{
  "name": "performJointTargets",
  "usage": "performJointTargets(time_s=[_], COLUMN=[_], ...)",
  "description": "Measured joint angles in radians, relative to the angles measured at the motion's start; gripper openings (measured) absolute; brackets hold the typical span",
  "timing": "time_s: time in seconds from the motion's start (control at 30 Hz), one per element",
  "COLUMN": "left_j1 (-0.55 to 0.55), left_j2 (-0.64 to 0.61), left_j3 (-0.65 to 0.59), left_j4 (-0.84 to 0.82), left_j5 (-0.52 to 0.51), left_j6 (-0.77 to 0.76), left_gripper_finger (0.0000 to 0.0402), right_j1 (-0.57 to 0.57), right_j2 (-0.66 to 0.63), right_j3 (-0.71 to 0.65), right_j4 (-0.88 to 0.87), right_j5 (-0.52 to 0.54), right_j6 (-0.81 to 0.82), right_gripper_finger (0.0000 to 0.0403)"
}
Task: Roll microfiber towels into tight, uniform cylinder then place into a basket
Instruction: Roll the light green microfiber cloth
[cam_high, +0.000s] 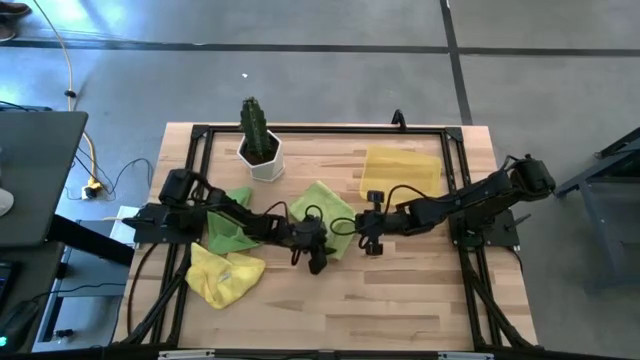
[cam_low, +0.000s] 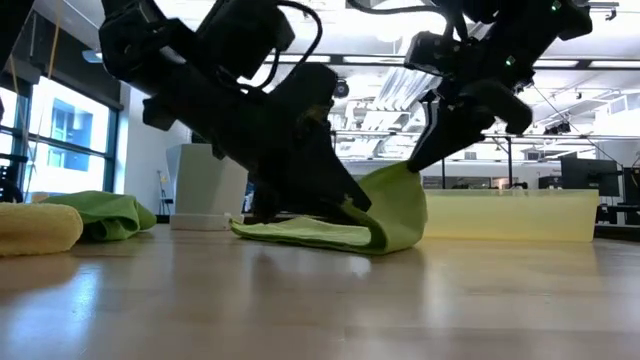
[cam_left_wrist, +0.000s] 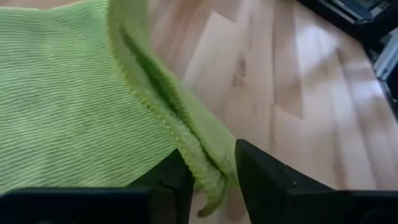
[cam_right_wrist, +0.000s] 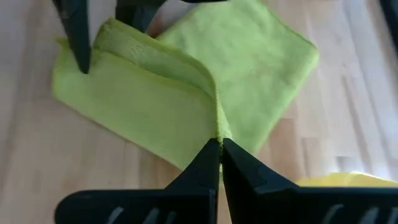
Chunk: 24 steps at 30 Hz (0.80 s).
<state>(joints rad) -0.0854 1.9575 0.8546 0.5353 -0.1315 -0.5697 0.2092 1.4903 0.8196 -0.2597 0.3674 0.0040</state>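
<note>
At table centre | left gripper (cam_left_wrist: 208, 180), right gripper (cam_right_wrist: 219, 155) pinching one of three towels (cam_high: 322, 208); one basket (cam_high: 400, 172)

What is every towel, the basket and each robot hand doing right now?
Middle green towel: partly folded, one edge lifted.
Left gripper: jaws around the folded edge of that towel.
Right gripper: jaws shut on that towel's edge.
Other green towel: crumpled, lying loose on the table.
Yellow towel: crumpled, unrolled.
Basket: on the table, no towel inside.
Cactus pot: upright.

Lime green towels (cam_high: 322, 205), yellow basket (cam_high: 400, 172), white pot (cam_high: 262, 158).
</note>
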Motion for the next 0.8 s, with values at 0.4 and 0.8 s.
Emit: performJointTargets(time_s=[0.4,0.8], left_j1=[-0.029,-0.111], left_j2=[0.0,0.001], left_j3=[0.053,0.053], left_j4=[-0.06,-0.067], left_j5=[0.016,0.201], left_j6=[-0.004,-0.021], left_gripper_finger=[0.0035,0.0089], right_j1=[0.001,0.062], right_j2=[0.0,0.0], right_j3=[0.0,0.0], right_j4=[-0.081,-0.119], right_j5=[-0.092,-0.278], right_j6=[0.084,0.128], right_gripper_finger=[0.0,0.0])
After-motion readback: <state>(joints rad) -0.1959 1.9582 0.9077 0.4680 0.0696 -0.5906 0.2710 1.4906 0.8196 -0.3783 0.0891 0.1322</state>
